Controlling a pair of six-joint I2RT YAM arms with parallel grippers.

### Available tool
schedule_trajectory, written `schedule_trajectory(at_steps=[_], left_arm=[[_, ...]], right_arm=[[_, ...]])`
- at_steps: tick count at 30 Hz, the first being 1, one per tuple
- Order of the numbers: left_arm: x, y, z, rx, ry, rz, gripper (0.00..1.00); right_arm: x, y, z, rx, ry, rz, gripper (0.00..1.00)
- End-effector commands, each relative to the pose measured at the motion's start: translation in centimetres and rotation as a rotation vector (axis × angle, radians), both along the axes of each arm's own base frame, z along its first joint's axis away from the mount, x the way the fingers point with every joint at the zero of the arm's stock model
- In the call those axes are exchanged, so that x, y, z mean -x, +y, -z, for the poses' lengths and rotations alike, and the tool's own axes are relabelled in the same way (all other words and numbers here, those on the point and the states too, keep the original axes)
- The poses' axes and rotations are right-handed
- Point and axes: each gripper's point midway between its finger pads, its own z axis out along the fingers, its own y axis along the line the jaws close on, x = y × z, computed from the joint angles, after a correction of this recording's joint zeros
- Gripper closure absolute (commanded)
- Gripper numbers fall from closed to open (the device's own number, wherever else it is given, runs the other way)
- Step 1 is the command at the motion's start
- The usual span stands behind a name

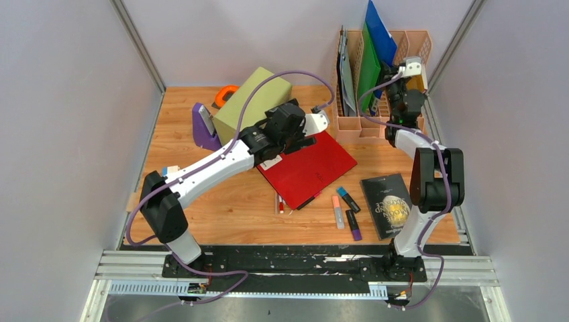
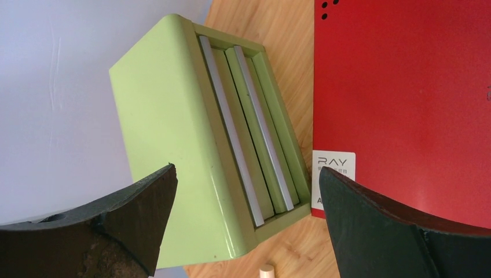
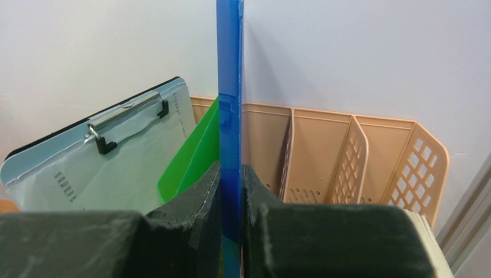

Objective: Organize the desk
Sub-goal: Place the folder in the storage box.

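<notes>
Fingers, right gripper: clamped on thin blue plastic folder, upright at peach plastic file rack. Left gripper: spread wide, empty, near olive-green metal drawer chest. Risk: blue folder snags a divider or tips out if let go unseated. Desk: orange-brown wood-grain tabletop beneath both arms, strewn with flat red folder, black book, marker pens; judged far from tidy.

three highlighters, one book, one drawer chest, one blue folder
</notes>
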Motion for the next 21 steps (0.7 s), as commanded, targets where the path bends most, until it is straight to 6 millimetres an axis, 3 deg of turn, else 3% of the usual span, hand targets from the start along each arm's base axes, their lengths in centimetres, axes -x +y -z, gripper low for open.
schedule_trajectory(at_steps=[1,9,11,15,18,21], left_arm=[[-0.6,-0.7,-1.9,0.048,-0.027,0.005,0.00],[-0.3,-0.8,-1.7,0.060,-0.010,0.010,0.00],[-0.1,-0.8,-1.7,0.068,-0.006,0.013,0.00],[0.3,-0.5,-1.8,0.074,0.003,0.013,0.00],[0.7,-0.2,-1.8,0.080,0.010,0.012,0.00],[1.3,0.1,-1.4,0.086,0.031,0.016,0.00]], right_arm=[[1.4,1.2,-3.5,0.038,-0.166,-0.036,1.00],[1.5,1.0,0.8,0.026,-0.040,-0.011,1.00],[1.4,0.6,1.8,0.023,-0.004,0.006,0.95],[1.5,0.4,2.9,0.023,0.056,0.018,0.71],[1.7,0.5,2.7,0.012,0.091,0.013,0.39],[1.8,0.4,1.8,0.002,0.131,0.017,0.18]])
